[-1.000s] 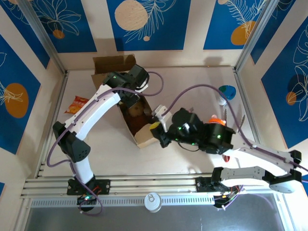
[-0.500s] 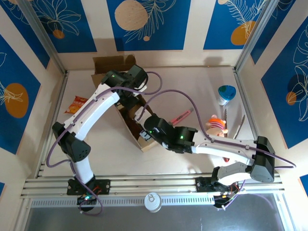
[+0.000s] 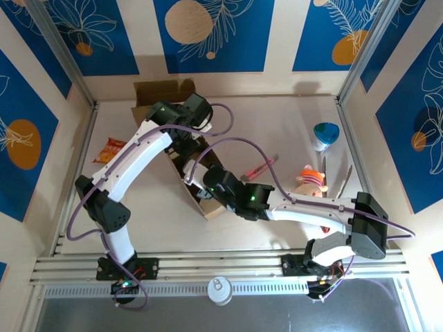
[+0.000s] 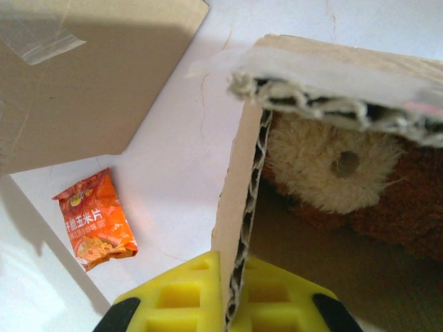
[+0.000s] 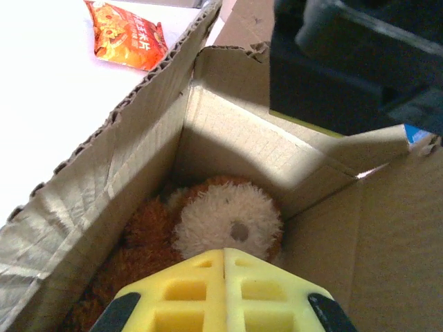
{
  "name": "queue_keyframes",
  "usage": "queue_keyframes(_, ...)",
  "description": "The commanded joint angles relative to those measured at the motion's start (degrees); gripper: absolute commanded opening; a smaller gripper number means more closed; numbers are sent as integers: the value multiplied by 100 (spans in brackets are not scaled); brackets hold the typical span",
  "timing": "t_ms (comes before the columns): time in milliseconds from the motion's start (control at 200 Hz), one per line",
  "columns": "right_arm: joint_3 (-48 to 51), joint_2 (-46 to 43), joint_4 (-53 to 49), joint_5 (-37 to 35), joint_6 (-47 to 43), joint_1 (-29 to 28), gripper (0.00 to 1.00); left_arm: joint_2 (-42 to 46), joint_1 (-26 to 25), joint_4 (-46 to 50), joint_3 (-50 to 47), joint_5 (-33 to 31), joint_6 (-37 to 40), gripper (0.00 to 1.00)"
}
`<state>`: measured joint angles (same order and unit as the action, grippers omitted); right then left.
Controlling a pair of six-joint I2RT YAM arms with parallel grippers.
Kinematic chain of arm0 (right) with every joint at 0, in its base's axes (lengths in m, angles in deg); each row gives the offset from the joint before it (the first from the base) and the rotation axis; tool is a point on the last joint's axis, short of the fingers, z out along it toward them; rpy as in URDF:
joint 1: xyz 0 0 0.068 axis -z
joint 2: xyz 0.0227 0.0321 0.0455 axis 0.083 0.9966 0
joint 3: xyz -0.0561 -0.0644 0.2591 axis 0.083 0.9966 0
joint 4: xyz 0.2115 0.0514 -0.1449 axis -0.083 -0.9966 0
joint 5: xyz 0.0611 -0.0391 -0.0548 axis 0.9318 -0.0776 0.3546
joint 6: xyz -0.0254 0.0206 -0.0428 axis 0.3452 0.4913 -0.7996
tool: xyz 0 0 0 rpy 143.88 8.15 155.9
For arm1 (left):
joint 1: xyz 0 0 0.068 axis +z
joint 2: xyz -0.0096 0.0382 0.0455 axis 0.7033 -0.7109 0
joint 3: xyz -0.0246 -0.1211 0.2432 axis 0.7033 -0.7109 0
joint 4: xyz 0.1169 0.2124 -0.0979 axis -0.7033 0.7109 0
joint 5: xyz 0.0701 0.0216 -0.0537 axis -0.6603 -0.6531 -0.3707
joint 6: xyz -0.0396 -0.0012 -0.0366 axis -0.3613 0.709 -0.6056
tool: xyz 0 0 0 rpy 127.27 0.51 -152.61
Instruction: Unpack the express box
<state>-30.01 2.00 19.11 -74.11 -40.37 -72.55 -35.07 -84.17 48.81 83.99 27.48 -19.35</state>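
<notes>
A silver can (image 3: 219, 290) is standing upright beside the slotted rail (image 3: 228, 266) running along the near edge of the white counter (image 3: 277, 121). Blue panels (image 3: 208, 34) printed with pale leaves and orange circles are enclosing the counter's back and sides.

Bright overhead light whitens the table (image 4: 180, 152) while the box (image 5: 228, 138) interior sits shadowed, perhaps slightly soft.
</notes>
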Motion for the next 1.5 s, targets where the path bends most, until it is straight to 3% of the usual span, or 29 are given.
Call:
queue_keyframes(0, 125, 152, 351, 124, -658, 16, 0, 180, 72, 112, 145, 92, -70, 0)
queue_keyframes(285, -12, 647, 89, 293, -836, 170, 0, 188, 72, 138, 142, 106, -58, 0)
queue_keyframes(605, -511, 899, -1123, 1025, 1257, 735, 0, 294, 70, 104, 65, 123, -60, 0)
queue_keyframes(900, -1088, 1297, -2074, 608, 3108, 741, 0, 396, 70, 100, 11, 152, -93, 0)
queue_keyframes(1081, -1599, 1721, -2820, 295, 3773, 657, 46, 435, 70, 119, 3, 208, -115, 0)
queue_keyframes(1161, -1743, 1917, -2993, 256, 3997, 681, 58, 442, 72, 107, -6, 220, -115, 0)
queue_keyframes(1311, -1971, 2347, -2982, 404, 4137, 787, 65, 446, 70, 94, -33, 277, -118, 0)
queue_keyframes(1496, -2391, 3039, -3032, 591, 4208, 947, 67, 461, 63, 77, -68, 352, -145, 0)
